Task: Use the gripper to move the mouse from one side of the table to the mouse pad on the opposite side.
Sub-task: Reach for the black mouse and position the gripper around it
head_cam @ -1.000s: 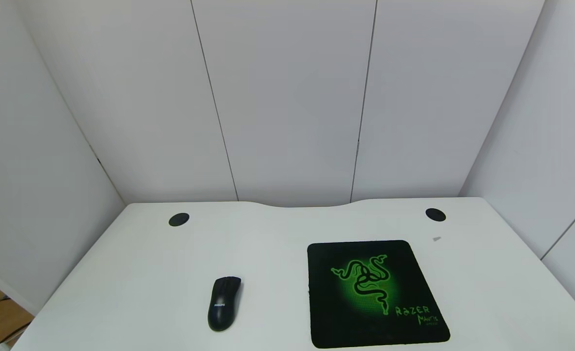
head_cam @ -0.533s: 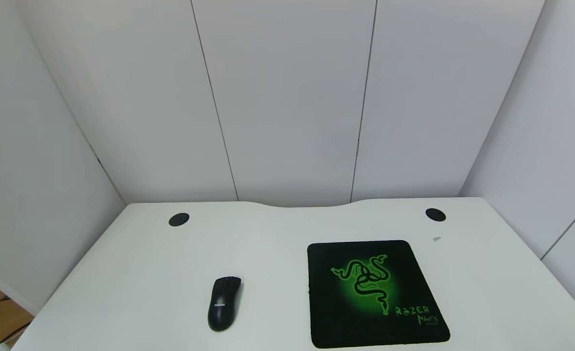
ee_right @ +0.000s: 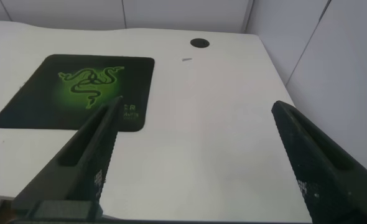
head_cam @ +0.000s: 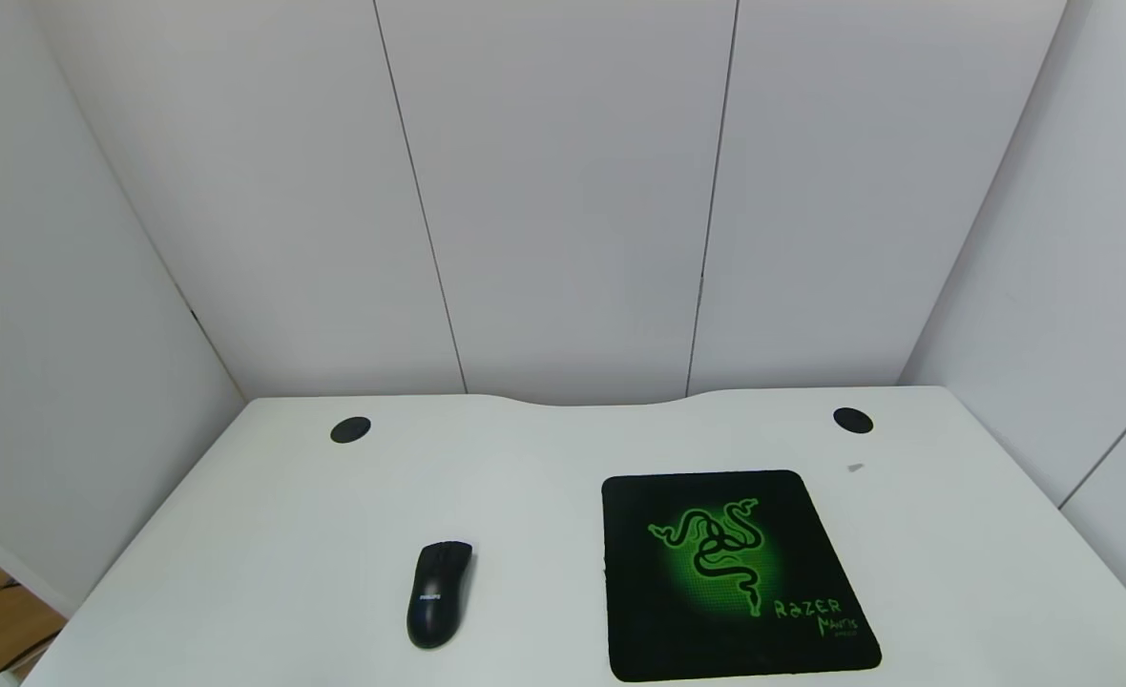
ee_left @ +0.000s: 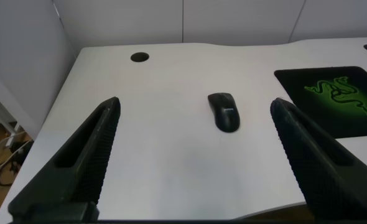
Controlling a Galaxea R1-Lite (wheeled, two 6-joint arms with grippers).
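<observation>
The black mouse (head_cam: 440,593) lies on the white table (head_cam: 267,534), left of centre near the front; it also shows in the left wrist view (ee_left: 224,111). The black mouse pad (head_cam: 730,572) with the green snake logo lies to its right, apart from it, and shows in the right wrist view (ee_right: 81,90). Neither arm shows in the head view. My left gripper (ee_left: 196,124) is open and empty, held back from the table's front edge, with the mouse ahead between its fingers. My right gripper (ee_right: 196,127) is open and empty, over the front right of the table.
Two round black grommets (head_cam: 350,429) (head_cam: 852,420) sit near the table's curved back edge. A small grey mark (head_cam: 855,468) lies right of the pad. White wall panels close in the back and sides. Floor and cables (ee_left: 3,168) show past the left edge.
</observation>
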